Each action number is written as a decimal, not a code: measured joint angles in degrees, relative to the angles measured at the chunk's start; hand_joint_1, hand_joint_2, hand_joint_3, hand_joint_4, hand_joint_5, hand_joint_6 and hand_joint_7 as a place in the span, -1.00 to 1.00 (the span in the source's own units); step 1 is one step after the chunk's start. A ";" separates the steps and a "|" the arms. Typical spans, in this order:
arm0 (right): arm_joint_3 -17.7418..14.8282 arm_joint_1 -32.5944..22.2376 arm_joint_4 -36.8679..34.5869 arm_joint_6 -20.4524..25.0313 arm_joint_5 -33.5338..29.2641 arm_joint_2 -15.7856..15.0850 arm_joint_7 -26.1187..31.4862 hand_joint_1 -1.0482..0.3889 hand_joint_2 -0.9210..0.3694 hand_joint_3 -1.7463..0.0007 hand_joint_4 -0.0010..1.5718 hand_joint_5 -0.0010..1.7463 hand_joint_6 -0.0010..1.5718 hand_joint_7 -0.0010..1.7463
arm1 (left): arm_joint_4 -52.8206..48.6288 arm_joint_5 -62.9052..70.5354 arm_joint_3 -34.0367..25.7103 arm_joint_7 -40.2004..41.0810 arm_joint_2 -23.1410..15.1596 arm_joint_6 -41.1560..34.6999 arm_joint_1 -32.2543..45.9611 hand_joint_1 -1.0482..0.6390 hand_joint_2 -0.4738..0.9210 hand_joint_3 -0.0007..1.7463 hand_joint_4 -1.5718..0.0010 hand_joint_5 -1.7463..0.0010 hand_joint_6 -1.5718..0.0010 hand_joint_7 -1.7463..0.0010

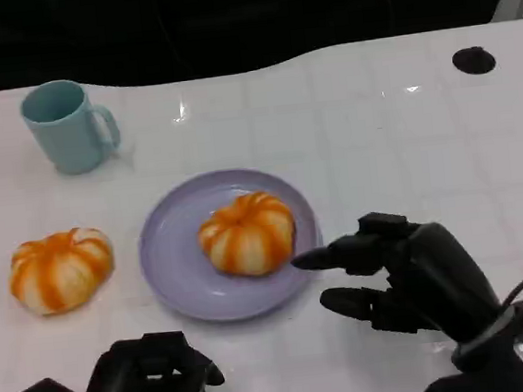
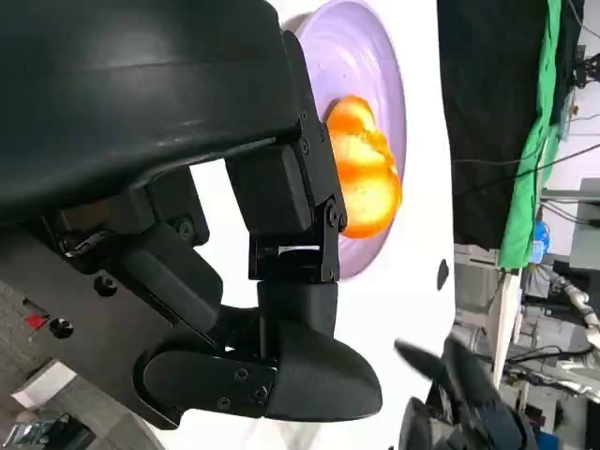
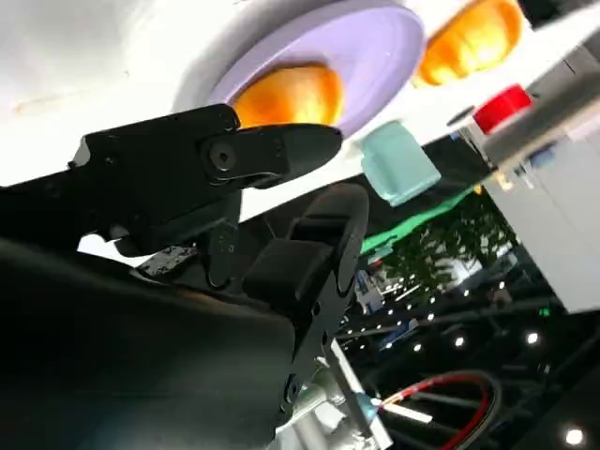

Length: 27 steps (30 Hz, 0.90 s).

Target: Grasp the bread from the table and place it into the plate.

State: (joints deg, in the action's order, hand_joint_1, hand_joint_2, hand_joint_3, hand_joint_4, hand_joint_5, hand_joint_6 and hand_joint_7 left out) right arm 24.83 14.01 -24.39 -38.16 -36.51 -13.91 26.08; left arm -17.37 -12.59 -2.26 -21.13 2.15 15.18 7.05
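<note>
I read the round orange-and-white striped bread (image 1: 248, 233) as placed: it sits inside the round lilac plate (image 1: 170, 260), right of centre; my right hand (image 1: 401, 278) hovers just right of the plate, fingers apart, empty; left hand (image 1: 150, 383), near the plate's front, curled on nothing; bread glossy, pumpkin-ribbed.

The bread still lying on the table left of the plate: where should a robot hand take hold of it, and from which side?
Probably from above, fingers spanning the round sides of the bread on the table. It is a low ribbed dome lying flat, with bare table around it, and the plate stands apart to its right. The left robot hand is nearer.
</note>
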 measured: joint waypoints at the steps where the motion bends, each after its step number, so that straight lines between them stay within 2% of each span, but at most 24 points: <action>1: -0.65 -1.23 1.05 -0.05 0.89 0.00 -0.80 0.04 -0.69 0.19 -0.04 0.76 0.09 -0.18 | 0.05 0.00 0.00 0.00 0.00 -0.04 0.02 -1.00 0.52 -0.35 -1.00 -0.40 -0.88 0.25; 3: -1.71 -3.30 2.04 -0.60 2.99 -0.02 -2.24 0.04 -0.61 0.01 -0.02 0.76 0.07 0.02 | 0.12 -0.02 -0.02 0.00 -0.04 -0.20 0.01 -1.00 0.52 -0.35 -1.00 -0.41 -0.88 0.25; 5: -2.76 -5.47 2.85 -1.65 6.21 -0.04 -4.70 0.04 -0.54 -0.11 0.00 0.88 0.06 0.21 | 0.14 -0.06 -0.03 0.00 -0.05 -0.27 0.00 -1.00 0.53 -0.35 -1.00 -0.41 -0.88 0.25; 8: -4.26 -8.74 4.34 -1.95 12.87 -0.01 -9.90 0.05 -0.48 -0.18 0.04 0.98 0.02 0.43 | 0.18 -0.06 -0.03 0.00 -0.05 -0.32 0.00 -1.00 0.53 -0.34 -1.00 -0.40 -0.88 0.25; 11: -5.72 -12.13 7.50 -1.10 18.91 0.33 -15.30 0.03 -0.50 -0.18 0.08 1.00 -0.02 0.57 | 0.21 -0.05 -0.03 0.01 -0.08 -0.36 -0.01 -1.00 0.53 -0.34 -1.00 -0.40 -0.88 0.25; 14: -6.68 -15.18 9.58 0.05 23.81 0.80 -19.43 0.02 -0.52 -0.18 0.08 1.00 -0.05 0.60 | 0.31 -0.04 -0.02 0.01 -0.11 -0.51 0.01 -1.00 0.53 -0.34 -1.00 -0.40 -0.88 0.25; 18: -8.48 -18.40 10.87 0.76 27.21 1.42 -22.96 -0.04 -0.53 -0.17 0.10 1.00 -0.02 0.59 | 0.65 -0.05 -0.03 0.01 -0.14 -0.65 0.11 -1.00 0.53 -0.34 -1.00 -0.40 -0.88 0.25; 22: -9.82 -21.15 14.23 4.50 31.03 2.49 -26.89 -0.08 -0.57 -0.09 0.10 1.00 -0.05 0.66 | 1.05 -0.14 -0.01 0.00 -0.11 -0.65 0.42 -1.00 0.52 -0.35 -1.00 -0.39 -0.87 0.25; 27: -11.28 -24.00 18.29 8.31 33.39 3.03 -29.98 -0.05 -0.56 -0.11 0.09 1.00 -0.08 0.72 | 1.73 -0.24 0.00 -0.01 -0.11 -0.66 1.23 -1.00 0.53 -0.35 -1.00 -0.39 -0.87 0.24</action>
State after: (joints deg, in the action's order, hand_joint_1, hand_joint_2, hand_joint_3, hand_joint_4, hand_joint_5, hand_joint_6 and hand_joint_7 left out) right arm 13.55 -9.99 -6.09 -29.85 -3.12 -10.88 -3.90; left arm -15.64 -12.83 -2.26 -21.14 2.04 14.52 8.29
